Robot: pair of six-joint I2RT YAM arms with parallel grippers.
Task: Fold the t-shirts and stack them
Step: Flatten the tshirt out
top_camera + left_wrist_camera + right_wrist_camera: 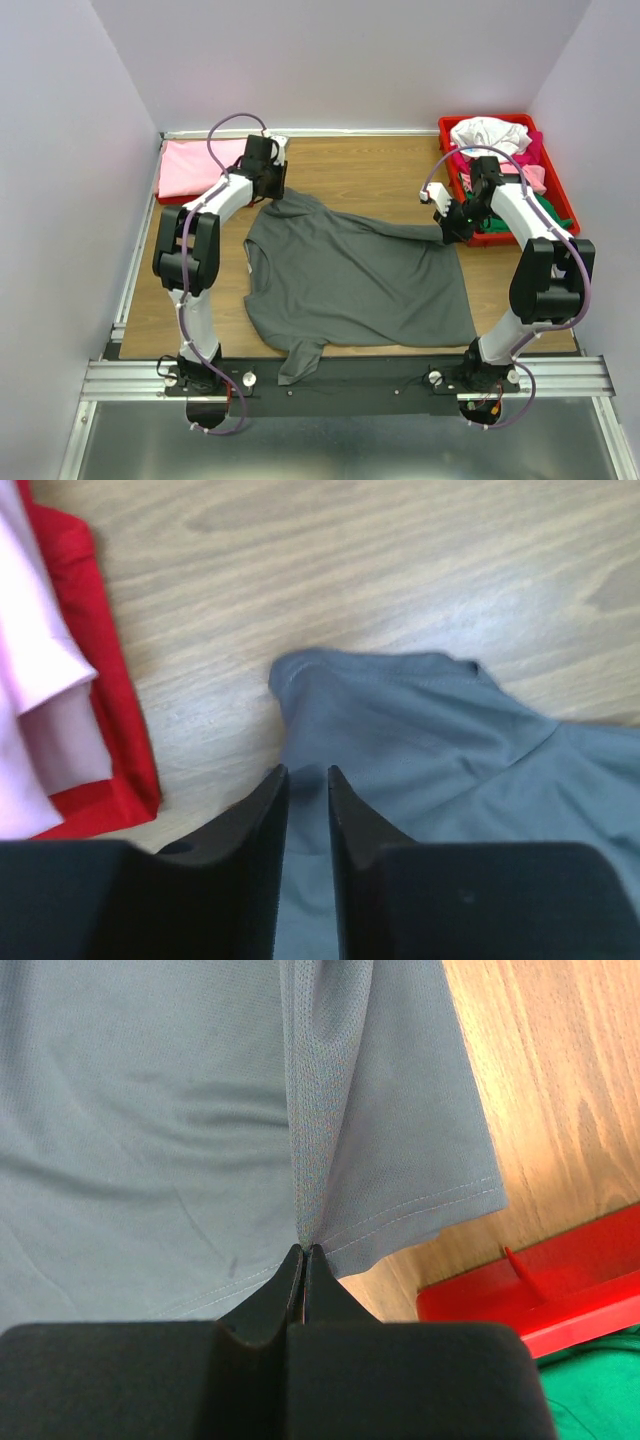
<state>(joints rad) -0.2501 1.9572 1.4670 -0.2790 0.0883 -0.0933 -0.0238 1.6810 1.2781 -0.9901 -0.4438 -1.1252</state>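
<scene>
Just to the left of the left gripper (pixel 306 773), a folded pink t-shirt (pixel 195 165) is covering most of a red tray (pixel 105 680), so only the tray's near rim is showing. The left arm is reaching to the far side of the table (pixel 370 170), elbow raised and wrist angled down. Its gripper is standing slightly apart over one sleeve of the dark grey t-shirt (pixel 350 280), with slack cloth showing in the narrow gap. The sleeve end is lying flat just beyond the fingertips, with bare wood past it.

The grey shirt is spreading across the middle of the table between the two grippers, and its other sleeve is hanging over the near edge.

The right arm is bending high at the elbow with its forearm slanting inward. The right gripper (pixel 303 1250) is pinching the shirt's hem shut, raising a ridge of cloth. Just to its right, a second red tray (pixel 570 1290) is sitting wholly within the frame. It is holding a green t-shirt (pixel 600 1390) and a white t-shirt (pixel 490 132), both partly hidden by the arm.
</scene>
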